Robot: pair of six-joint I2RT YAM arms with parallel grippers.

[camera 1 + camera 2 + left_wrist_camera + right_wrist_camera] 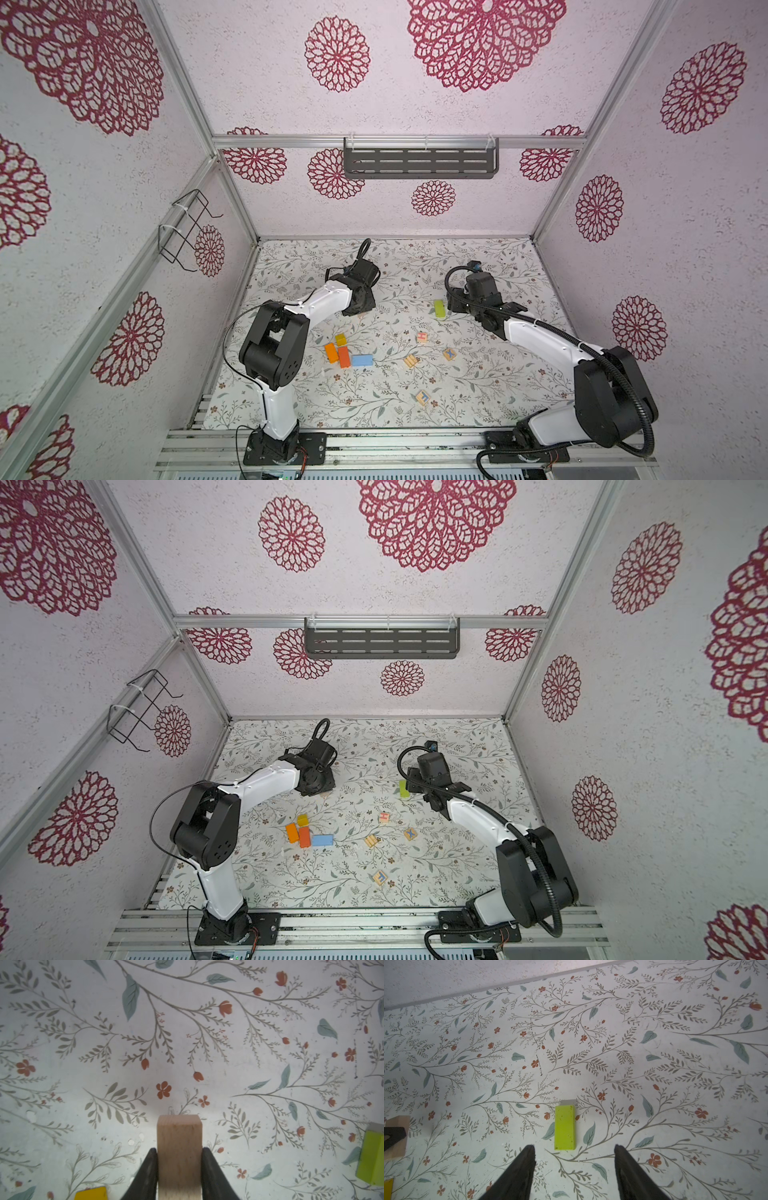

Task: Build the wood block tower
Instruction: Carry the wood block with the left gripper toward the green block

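While the left gripper [179, 1154] clamps a tan bar [179, 1132] just left of centre, the right gripper [574, 1148] hangs open by the lime block [564, 1127] (lying flat, just right of centre). Centre jaws across lime's narrow sides before closing; keep tan level. Nothing stacked yet.
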